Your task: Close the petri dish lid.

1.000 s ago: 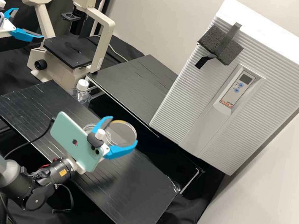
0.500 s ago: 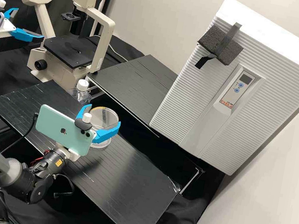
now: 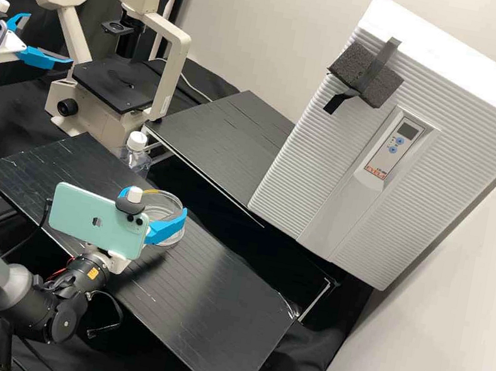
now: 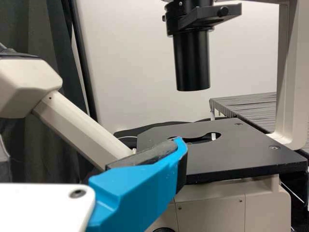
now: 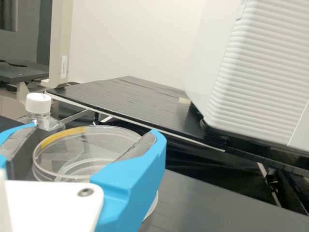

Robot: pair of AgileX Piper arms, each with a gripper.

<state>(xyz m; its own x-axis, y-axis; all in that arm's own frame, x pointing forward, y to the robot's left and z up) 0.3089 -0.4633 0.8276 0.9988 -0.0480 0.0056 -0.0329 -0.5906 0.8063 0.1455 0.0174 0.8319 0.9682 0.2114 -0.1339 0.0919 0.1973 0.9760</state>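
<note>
The right gripper point(image 5: 95, 129), 2 blue fingers wide apart, holds the clear round plastic lid point(image 5: 99, 139) above its clear base point(image 3: 175, 240) on the black worktop point(image 3: 207, 306); we should centre it level before release.

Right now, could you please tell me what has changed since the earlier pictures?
In the high view, the right gripper has carried the petri dish lid leftward, then down toward the dish base. Its fingers still hold it. The left gripper and microscope stayed put.
</note>
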